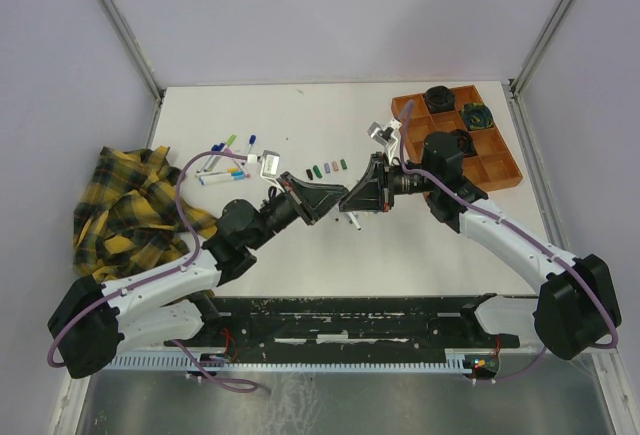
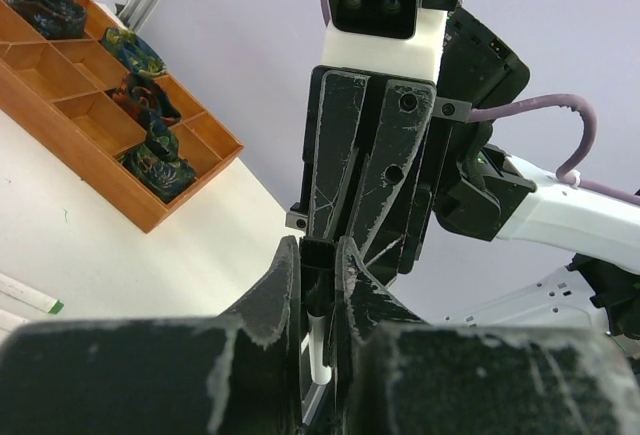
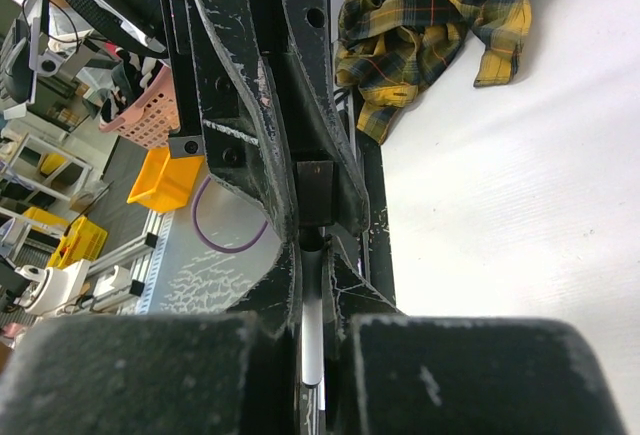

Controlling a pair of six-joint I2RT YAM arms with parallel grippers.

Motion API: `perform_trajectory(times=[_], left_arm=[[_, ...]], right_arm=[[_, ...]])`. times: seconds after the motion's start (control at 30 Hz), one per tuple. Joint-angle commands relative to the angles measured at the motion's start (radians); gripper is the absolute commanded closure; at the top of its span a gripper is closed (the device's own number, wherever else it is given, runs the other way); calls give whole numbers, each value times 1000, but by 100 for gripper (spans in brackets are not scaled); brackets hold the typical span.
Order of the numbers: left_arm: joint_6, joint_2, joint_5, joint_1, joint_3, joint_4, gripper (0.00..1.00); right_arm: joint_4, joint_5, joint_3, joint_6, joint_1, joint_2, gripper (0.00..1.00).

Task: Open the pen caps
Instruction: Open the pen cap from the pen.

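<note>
You are about in the middle of the work, as I judge it. Your left gripper (image 2: 318,255) and your right gripper (image 3: 312,255) meet tip to tip above the middle of the table (image 1: 420,255). One pen (image 2: 318,350) runs between them; its thin white barrel shows between the fingers of each, and both pairs of fingers are pressed together on it. The cap of this pen I cannot make out. In the right wrist view a dark piece sits between the left fingers, but it may be the cap or a part of the gripper; so I cannot say if this cap is off.

Done: a short row of loose caps (image 1: 327,167) lies on the table at 12 o'clock from the meeting point, near it. I count about five, in black, green and pink; they lie free of any pen.

Left: a group of pens (image 1: 228,162) lies at 10 o'clock, well apart from the grippers and just beside the checked cloth (image 1: 130,205). Several of them show a blue or green cap on the end, and those you have yet to open.

The orange tray (image 1: 495,165) at 2 o'clock holds black round things; it seems to have no part in this task.
</note>
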State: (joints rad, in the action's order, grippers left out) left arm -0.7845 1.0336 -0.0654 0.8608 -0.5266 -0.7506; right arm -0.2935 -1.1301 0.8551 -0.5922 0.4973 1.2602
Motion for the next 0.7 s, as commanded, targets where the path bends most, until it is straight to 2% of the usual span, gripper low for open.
perform_trajectory(times=[0.0, 0.13, 0.3, 0.4, 0.5, 0.67], left_arm=[[0, -9, 3, -8, -41, -55, 97], [13, -16, 31, -16, -44, -54, 97], [21, -10, 50, -26, -53, -63, 97], [19, 2, 47, -32, -64, -69, 97], [22, 12, 56, -41, -77, -78, 97], [46, 48, 63, -166, -184, -80, 97]], right_arm=[[-26, -22, 47, 19, 0, 4, 89], [-26, -16, 42, 19, 1, 3, 76], [-25, -8, 39, 19, 5, 5, 73], [-26, -1, 41, 21, 10, 8, 80], [-24, -7, 45, 25, 13, 15, 100], [46, -29, 79, 48, 14, 48, 100]])
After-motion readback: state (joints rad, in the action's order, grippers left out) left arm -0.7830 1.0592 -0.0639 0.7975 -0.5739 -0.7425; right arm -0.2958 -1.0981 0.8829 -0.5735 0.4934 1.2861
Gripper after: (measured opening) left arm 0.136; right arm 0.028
